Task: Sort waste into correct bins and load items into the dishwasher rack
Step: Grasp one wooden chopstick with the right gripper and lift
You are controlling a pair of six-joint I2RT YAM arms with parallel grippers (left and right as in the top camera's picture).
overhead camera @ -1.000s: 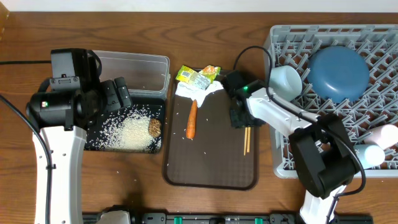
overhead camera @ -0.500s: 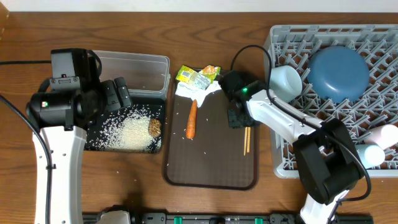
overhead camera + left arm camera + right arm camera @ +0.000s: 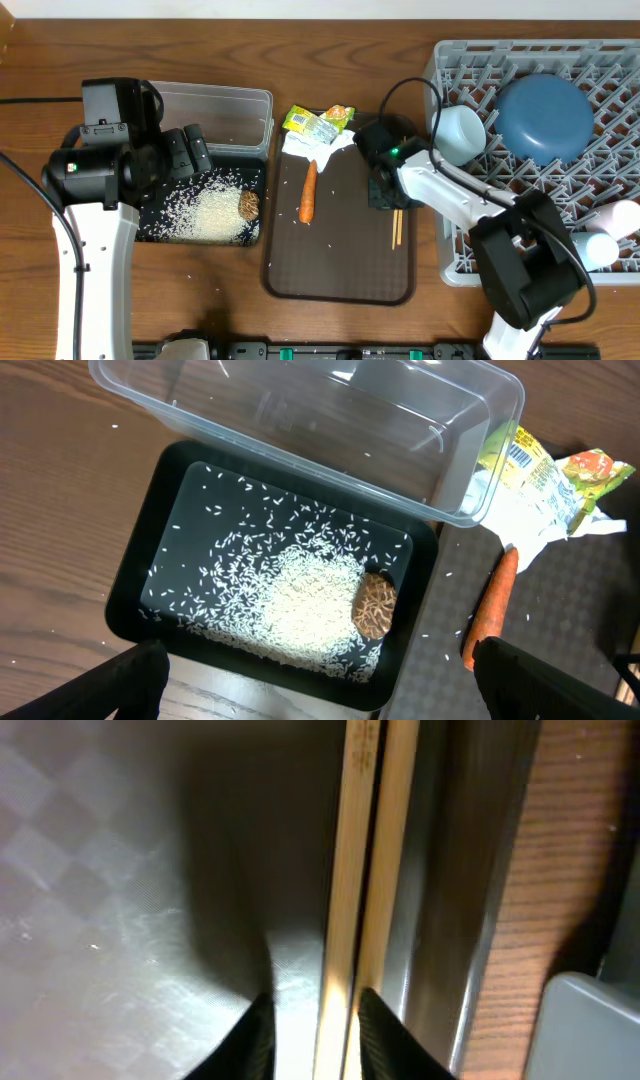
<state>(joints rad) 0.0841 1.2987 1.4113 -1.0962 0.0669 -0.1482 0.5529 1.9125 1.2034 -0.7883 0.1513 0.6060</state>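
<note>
A pair of wooden chopsticks (image 3: 396, 228) (image 3: 350, 870) lies along the right edge of the dark-brown tray (image 3: 340, 270). My right gripper (image 3: 385, 193) (image 3: 315, 1010) is down over their middle, fingers straddling both sticks. The right finger touches the sticks and a narrow gap shows at the left finger. My left gripper (image 3: 190, 150) (image 3: 323, 690) hangs wide open and empty above the black bin (image 3: 130, 590), which holds rice (image 3: 300, 595) and a brown lump (image 3: 374, 606). A carrot (image 3: 308, 192), wrappers (image 3: 318, 122) and a napkin (image 3: 322, 150) sit at the tray's top.
The clear tub (image 3: 215, 110) stands behind the black bin. The grey rack (image 3: 610, 70) at the right holds a dark-blue plate (image 3: 545, 115), a light-blue cup (image 3: 460, 130) and a pink cup (image 3: 622, 215). A few rice grains lie loose on the tray.
My right gripper's jaws have narrowed around the chopsticks and the wrist has shifted slightly. The left arm has not moved.
</note>
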